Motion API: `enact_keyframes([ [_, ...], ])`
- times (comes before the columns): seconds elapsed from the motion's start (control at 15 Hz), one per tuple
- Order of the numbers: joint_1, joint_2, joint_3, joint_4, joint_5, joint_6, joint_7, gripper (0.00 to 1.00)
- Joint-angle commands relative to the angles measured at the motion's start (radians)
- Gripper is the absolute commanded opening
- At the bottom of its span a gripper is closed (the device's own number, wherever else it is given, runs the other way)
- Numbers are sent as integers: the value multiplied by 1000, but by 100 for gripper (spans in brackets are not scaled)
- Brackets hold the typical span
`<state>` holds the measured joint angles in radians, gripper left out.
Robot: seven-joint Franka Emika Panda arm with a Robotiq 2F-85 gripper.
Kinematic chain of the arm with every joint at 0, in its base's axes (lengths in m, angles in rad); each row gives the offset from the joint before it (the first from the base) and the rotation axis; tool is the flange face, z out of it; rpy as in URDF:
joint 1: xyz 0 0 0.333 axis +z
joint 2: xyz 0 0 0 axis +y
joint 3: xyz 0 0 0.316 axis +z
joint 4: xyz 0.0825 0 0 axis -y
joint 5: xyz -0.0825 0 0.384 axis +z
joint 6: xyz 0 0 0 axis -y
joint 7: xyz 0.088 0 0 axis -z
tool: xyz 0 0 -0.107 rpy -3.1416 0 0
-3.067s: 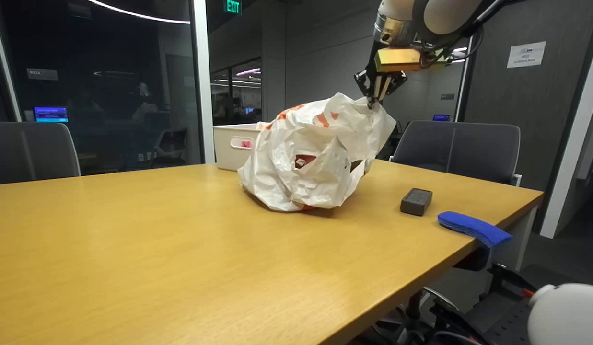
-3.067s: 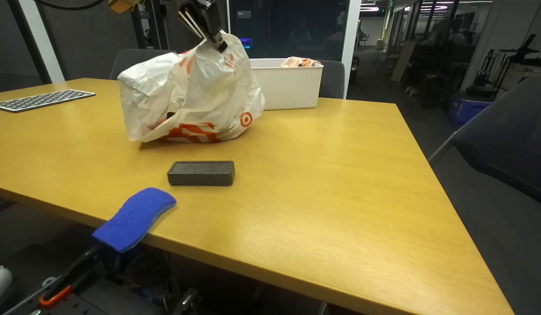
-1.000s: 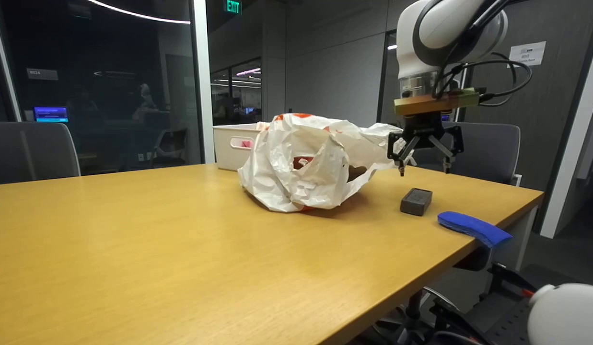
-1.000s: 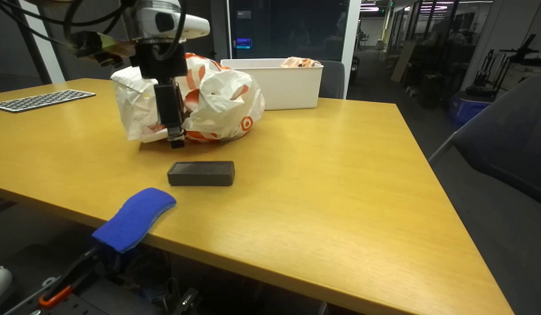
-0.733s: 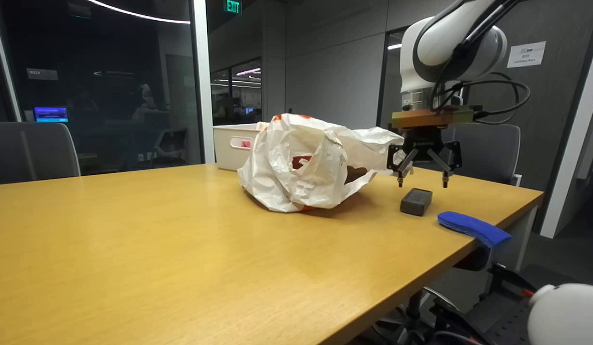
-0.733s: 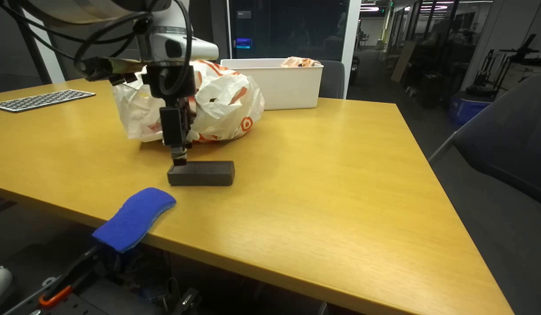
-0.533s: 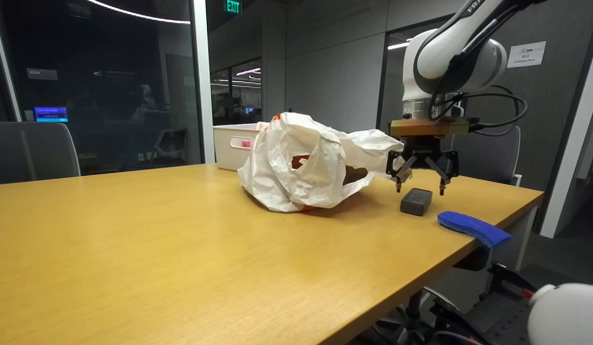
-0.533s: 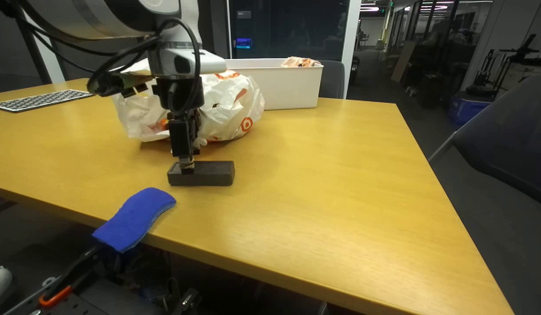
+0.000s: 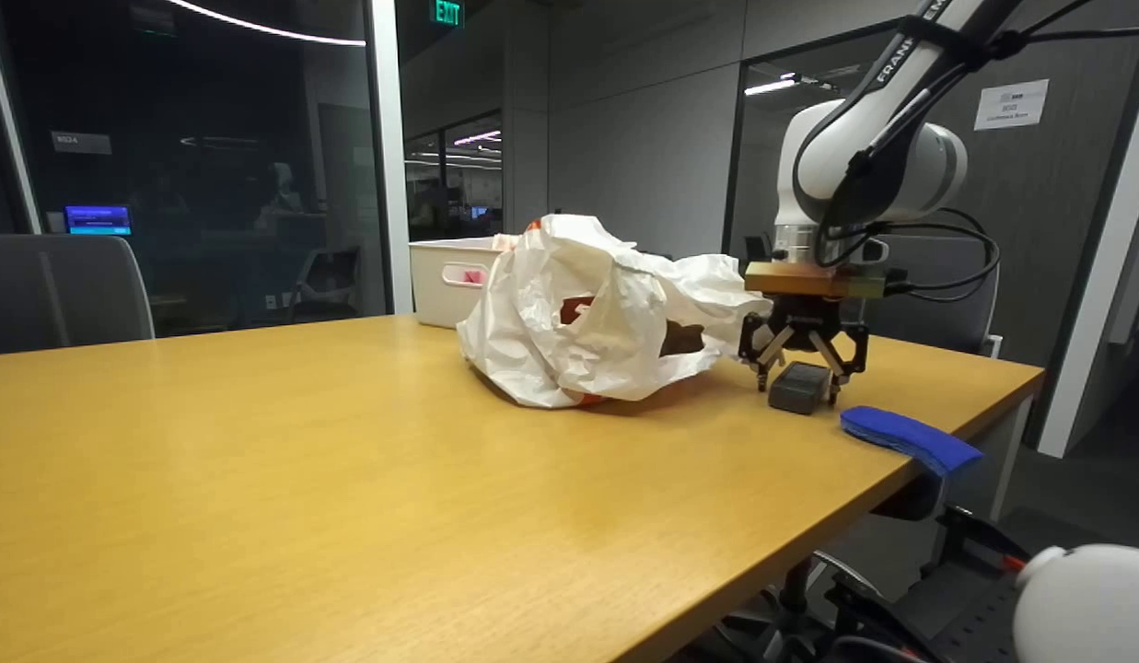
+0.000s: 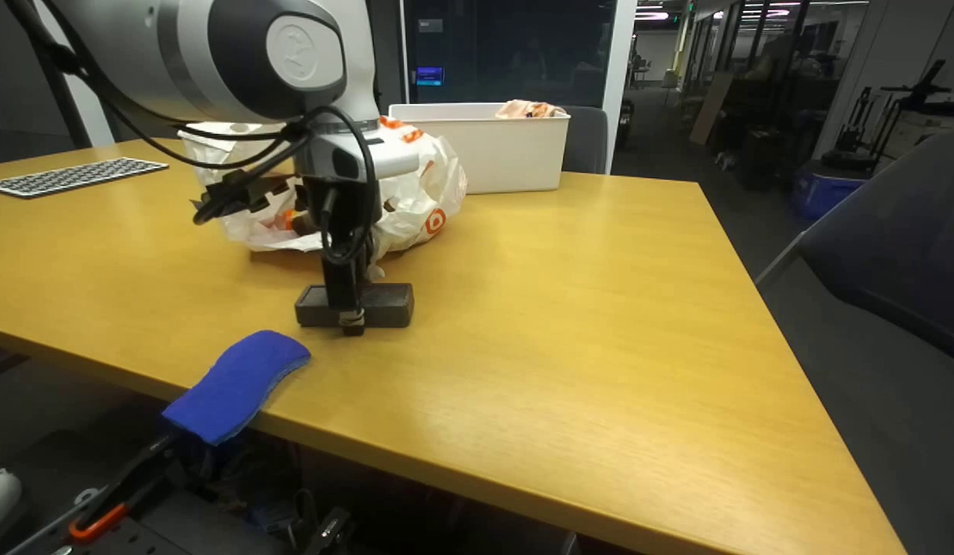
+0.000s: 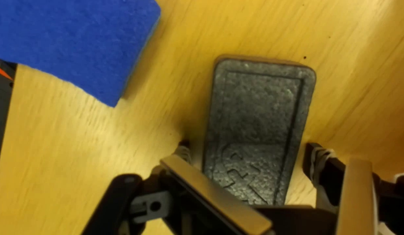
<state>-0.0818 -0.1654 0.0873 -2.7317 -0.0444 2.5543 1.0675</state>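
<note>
- The gripper (image 11: 247,144) stands with its fingers apart, astride the dark grey block (image 11: 259,107), which lies on the wood-grain table (image 9: 302,479).
- A blue fabric pad (image 10: 241,385) overhangs the table's edge.
- Room beyond: glass wall (image 9: 191,166), green EXIT sign (image 9: 447,12), grey office chairs (image 9: 53,290).

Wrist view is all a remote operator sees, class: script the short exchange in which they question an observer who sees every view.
Operator: The open gripper straddles the dark block. How low does it reach?
Observer: Its fingertips reach below the dark block's top, in an exterior view.
Operator: What on the table am I missing?
Observer: A white bin, partly hidden by a crumpled bag in both exterior views.
</note>
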Motion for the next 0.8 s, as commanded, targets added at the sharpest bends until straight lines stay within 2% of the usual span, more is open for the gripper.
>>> enact_keyframes([
  [0.0, 4, 8, -12, -3, -2, 64, 4, 58],
  [0.2, 2, -25, -14, -4, -6, 50, -12, 34],
  [0.27, -1, -41, -17, -3, -13, 33, -21, 31],
  [0.53, -1, -131, -31, 16, -28, -128, -130, 31],
  [0.6, 6, -158, -37, 23, -21, -178, -183, 31],
  [0.73, 40, -216, -70, 43, 61, -281, -361, 31],
])
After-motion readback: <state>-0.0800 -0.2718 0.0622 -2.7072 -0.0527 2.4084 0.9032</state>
